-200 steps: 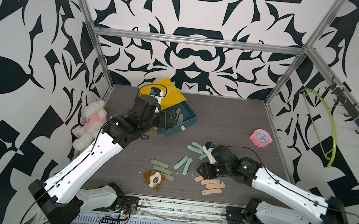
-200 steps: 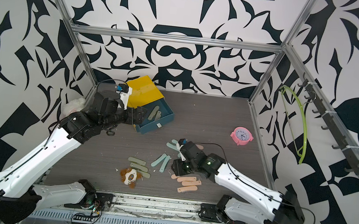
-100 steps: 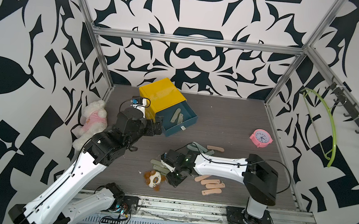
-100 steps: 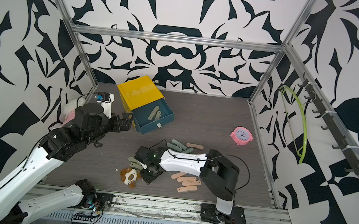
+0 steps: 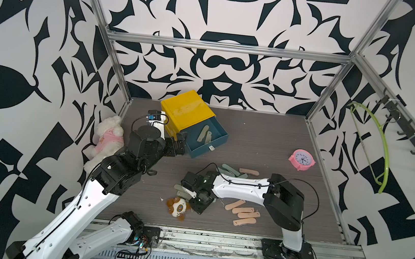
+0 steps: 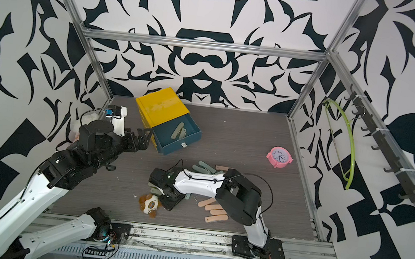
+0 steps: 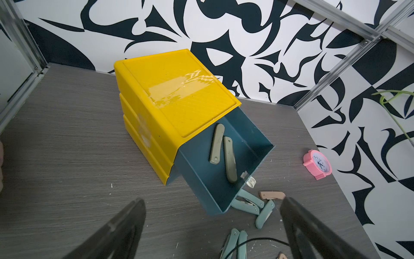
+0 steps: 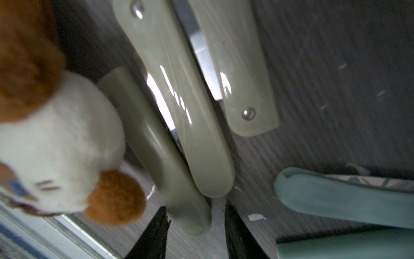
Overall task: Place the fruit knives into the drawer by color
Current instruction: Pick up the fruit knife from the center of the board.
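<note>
The blue drawer [image 5: 215, 145] stands pulled out of the yellow cabinet [image 5: 187, 112], with two olive fruit knives [image 7: 216, 143] inside. My right gripper [image 8: 196, 208] is low over the olive knives [image 5: 179, 187] beside the brown-and-white plush toy [image 5: 177, 206]. Its jaws are open and straddle the tip of one olive knife [image 8: 156, 152], with a small gap on each side. Teal knives [image 5: 228, 169] lie behind the right arm and peach knives [image 5: 244, 214] in front of it. My left gripper [image 5: 176, 145] hangs wide open and empty just left of the drawer's front corner.
A pink alarm clock [image 5: 301, 160] sits at the right. A white plush in a pink dress [image 5: 107, 137] leans at the left wall. A green hanger [image 5: 379, 149] hangs on the right wall rail. The right arm's cable [image 7: 257, 242] trails over the teal knives.
My right arm has swung left from the teal and peach knives to the olive knives by the plush toy. The left gripper has drawn back from over the drawer to its left side.
</note>
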Tool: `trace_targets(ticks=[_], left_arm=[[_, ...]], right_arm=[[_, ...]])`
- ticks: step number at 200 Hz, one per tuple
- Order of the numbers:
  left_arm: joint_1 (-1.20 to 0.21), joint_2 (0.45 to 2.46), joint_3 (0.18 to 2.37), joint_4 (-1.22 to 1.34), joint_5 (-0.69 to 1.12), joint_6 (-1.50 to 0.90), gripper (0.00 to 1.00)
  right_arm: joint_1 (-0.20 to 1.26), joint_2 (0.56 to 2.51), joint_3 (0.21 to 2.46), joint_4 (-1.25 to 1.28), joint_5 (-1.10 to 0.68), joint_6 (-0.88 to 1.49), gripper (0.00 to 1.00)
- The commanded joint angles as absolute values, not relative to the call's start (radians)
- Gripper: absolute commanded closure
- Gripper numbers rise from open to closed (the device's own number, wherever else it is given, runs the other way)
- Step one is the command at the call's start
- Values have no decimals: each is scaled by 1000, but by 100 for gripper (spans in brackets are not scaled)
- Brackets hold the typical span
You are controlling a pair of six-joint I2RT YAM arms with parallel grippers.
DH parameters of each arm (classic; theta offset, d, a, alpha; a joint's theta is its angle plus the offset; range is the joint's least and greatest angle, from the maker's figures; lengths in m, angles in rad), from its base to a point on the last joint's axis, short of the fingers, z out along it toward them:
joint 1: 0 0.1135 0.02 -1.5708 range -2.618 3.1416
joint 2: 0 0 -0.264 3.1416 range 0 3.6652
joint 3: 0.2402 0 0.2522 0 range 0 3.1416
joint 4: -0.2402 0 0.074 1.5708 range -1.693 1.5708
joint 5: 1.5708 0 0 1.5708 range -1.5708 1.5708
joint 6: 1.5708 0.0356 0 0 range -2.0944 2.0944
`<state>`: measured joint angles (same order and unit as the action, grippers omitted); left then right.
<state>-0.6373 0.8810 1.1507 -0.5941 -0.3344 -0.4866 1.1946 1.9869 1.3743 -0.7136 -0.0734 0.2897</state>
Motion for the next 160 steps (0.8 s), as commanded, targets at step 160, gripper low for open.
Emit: trace_targets(ticks=[160], left_arm=[[-637, 912, 1116, -580, -343, -488, 1]], right_arm=[[1228, 1872, 1280, -605, -54, 225, 95]])
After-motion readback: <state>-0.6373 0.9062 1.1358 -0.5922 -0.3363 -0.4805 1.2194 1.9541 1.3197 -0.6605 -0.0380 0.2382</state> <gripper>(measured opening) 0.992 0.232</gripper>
